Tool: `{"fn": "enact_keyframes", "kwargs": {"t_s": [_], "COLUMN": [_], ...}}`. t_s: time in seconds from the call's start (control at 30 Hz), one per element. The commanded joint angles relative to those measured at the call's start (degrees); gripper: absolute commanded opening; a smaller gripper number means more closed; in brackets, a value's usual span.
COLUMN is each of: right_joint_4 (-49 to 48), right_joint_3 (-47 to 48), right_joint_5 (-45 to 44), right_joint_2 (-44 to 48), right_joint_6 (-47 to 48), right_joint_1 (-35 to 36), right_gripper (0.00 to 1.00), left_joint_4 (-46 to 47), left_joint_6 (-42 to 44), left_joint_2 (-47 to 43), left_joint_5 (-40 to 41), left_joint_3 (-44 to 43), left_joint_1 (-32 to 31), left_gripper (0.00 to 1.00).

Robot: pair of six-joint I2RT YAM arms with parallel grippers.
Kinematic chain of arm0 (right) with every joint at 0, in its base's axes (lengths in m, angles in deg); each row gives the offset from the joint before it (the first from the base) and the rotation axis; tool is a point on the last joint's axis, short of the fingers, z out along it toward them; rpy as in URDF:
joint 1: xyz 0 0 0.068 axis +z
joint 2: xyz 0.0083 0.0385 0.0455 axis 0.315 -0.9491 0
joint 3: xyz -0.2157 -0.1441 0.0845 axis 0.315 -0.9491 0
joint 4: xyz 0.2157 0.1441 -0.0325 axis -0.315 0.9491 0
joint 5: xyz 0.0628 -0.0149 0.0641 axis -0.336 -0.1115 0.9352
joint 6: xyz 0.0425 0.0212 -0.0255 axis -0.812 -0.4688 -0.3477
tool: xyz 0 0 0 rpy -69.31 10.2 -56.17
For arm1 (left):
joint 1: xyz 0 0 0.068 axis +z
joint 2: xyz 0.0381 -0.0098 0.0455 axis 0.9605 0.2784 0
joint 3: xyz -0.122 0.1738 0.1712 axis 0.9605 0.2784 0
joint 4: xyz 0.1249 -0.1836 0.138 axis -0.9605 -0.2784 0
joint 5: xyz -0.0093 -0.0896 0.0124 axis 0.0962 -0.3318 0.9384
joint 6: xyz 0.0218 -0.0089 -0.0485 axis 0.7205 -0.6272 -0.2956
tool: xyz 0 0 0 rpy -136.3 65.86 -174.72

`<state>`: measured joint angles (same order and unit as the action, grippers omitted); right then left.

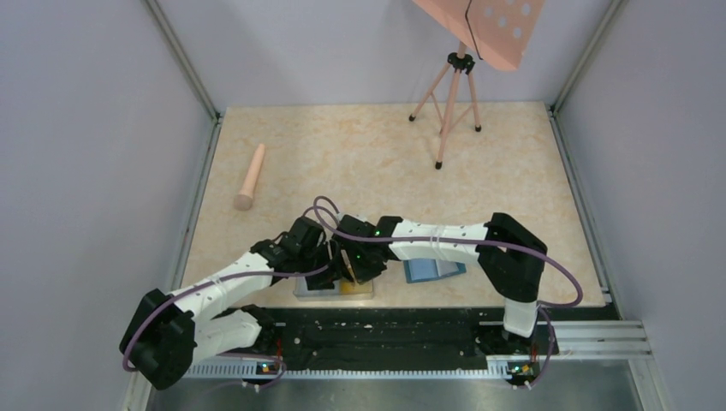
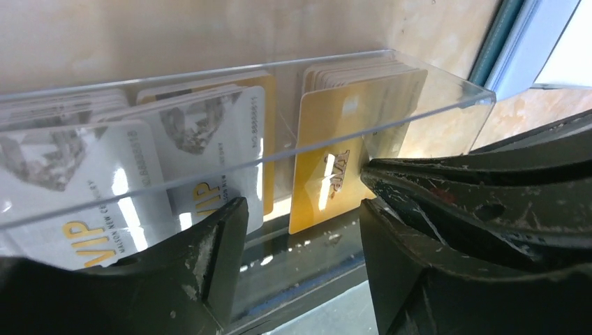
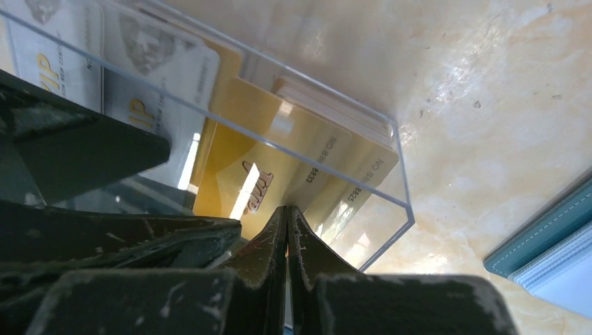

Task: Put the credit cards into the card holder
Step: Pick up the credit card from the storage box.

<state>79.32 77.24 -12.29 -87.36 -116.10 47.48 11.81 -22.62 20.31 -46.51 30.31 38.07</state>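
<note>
**Right gripper pinches a yellow card at the box; left gripper stands open**

Your right gripper [image 3: 287, 222] is closed. Its two fingers are pressed together with only a thin slit between them, and their tips hold the near edge of a yellow card [image 3: 293, 146]. This card sits tilted in the end compartment of the clear box [image 3: 401, 183], in front of a small stack of other cards. Its lower part shows through the clear box wall.

Your left gripper [image 2: 300, 251] is wide open and holds nothing. It stands at the near wall of the box. One finger [image 2: 216, 244] is in front of the white cards [image 2: 91, 174], and the other is below the tip of the right gripper. The yellow card lies in the gap between them. I cannot tell if the left fingers touch the box.

More white and yellow cards stand in the other compartments, all inside the box.

The holder [image 1: 432, 271] lies on the table [image 1: 385, 163], just to the right of the box. In the right wrist view you see only its teal corner with a lighter blue layer.
</note>
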Motion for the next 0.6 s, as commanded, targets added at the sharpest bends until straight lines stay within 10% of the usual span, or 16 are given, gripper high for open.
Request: {"fn": "enact_keyframes", "kwargs": {"t_s": [0.0, 0.57], "right_joint_4": [4.3, 0.0], "right_joint_3": [1.6, -2.6], "right_joint_5": [-3.4, 0.3], "right_joint_2": [-1.9, -0.5], "right_joint_6": [-1.1, -3.3], "right_joint_1": [0.9, 0.9], "right_gripper": [0.0, 0.0], "left_joint_4": [3.7, 10.9], "left_joint_6": [1.3, -1.1], "left_joint_2": [2.5, -4.1], "left_joint_5": [-1.2, -6.5], "left_joint_3": [0.6, 2.9], "left_joint_1": [0.2, 0.1], "left_gripper": [0.64, 0.34]}}
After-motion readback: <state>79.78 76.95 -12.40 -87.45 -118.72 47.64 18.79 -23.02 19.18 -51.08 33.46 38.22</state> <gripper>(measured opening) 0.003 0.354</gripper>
